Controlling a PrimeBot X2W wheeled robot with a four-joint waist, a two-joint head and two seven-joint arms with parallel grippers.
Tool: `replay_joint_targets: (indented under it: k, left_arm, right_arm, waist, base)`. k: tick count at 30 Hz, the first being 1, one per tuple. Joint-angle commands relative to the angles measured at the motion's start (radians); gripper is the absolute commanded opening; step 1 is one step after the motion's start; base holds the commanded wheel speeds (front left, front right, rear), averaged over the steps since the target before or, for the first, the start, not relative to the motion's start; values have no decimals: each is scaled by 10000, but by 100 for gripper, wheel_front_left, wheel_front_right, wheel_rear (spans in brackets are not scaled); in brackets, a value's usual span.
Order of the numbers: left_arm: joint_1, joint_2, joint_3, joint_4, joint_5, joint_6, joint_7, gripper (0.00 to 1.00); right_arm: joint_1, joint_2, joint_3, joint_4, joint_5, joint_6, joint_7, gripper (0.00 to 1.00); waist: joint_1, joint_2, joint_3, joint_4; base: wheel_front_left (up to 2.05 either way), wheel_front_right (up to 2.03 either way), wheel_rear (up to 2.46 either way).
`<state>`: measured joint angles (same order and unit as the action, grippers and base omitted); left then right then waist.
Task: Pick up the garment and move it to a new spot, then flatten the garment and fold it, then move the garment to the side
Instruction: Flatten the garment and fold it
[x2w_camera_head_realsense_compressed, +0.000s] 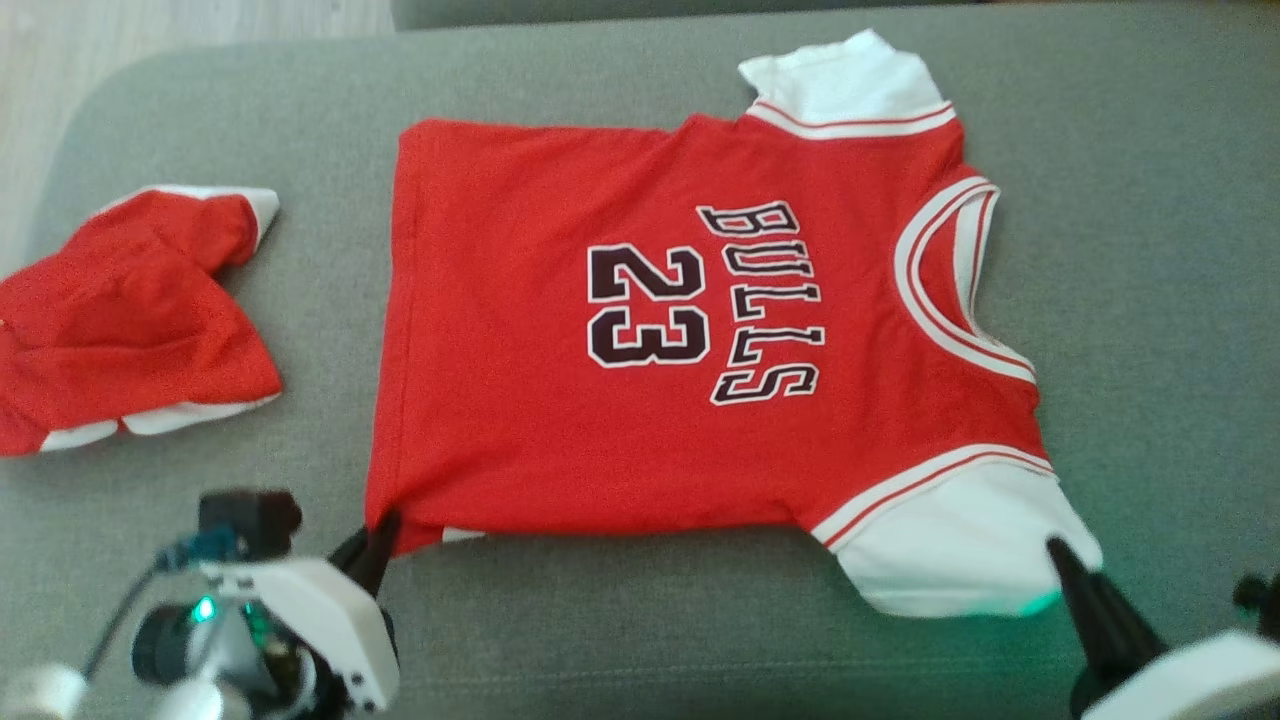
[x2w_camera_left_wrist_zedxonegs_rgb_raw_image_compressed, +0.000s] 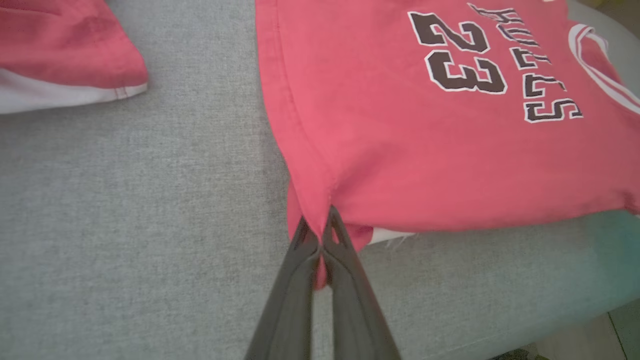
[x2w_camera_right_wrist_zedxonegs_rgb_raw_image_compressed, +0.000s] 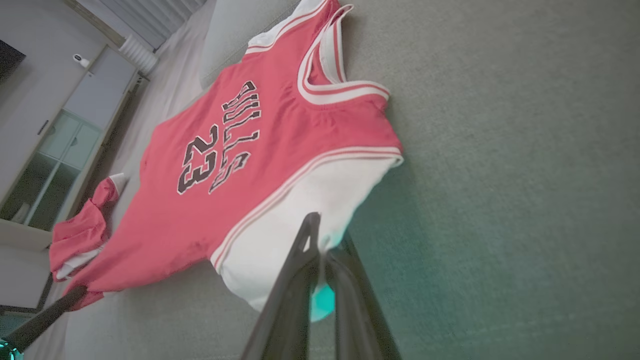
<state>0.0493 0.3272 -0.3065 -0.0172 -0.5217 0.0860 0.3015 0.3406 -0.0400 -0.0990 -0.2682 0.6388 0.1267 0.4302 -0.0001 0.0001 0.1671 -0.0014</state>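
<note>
Red jersey (x2w_camera_head_realsense_compressed: 560, 400) spread flat across middle of grey cushion (x2w_camera_head_realsense_compressed: 1150, 300), neck toward right edge, hem toward left edge. Print reads "BULLS" over "23", black letters with white outline. Left gripper (x2w_camera_head_realsense_compressed: 378, 540) reaches in from near edge, fingers pinched tight on near hem corner. Right gripper (x2w_camera_head_realsense_compressed: 1062, 560) also at near edge, fingers clamped on white sleeve (x2w_camera_head_realsense_compressed: 950, 550) nearest robot. Second red-and-white garment (x2w_camera_head_realsense_compressed: 130, 320) crumpled by left edge, apart from jersey.

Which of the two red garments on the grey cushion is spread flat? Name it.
The red jersey printed BULLS 23, spread flat with white sleeves; the smaller red garment with white trim on the robot's left lies crumpled.
</note>
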Motion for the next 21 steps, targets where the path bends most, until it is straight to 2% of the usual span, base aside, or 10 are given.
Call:
replay_joint_targets:
  k: [1, 6, 13, 21]
  left_arm:
    - [-750, 291, 473, -494, -193, -71, 206, 0]
    - [-1755, 610, 675, -829, -1010, -472, 1409, 0]
    - [-3302, 957, 868, -355, -1996, -971, 2782, 0]
    - [-4641, 823, 1047, 863, -2394, -1189, 2898, 0]
  right_arm:
    - [-762, -105, 107, -306, 183, 40, 106, 0]
    - [-2277, -104, -165, 63, 561, 40, 880, 0]
    - [-4691, -104, -470, 1323, 667, 40, 1880, 0]
    - [-7017, -103, -768, 3470, 827, 40, 2032, 0]
  waist:
    - [1, -1, 197, -6]
    - [1, -1, 716, -50]
    - [1, -1, 1493, -103]
    - [1, -1, 2081, -95]
  base:
    - [0, 0, 0]
    - [0, 0, 0]
    - [0, 0, 0]
    - [0, 0, 0]
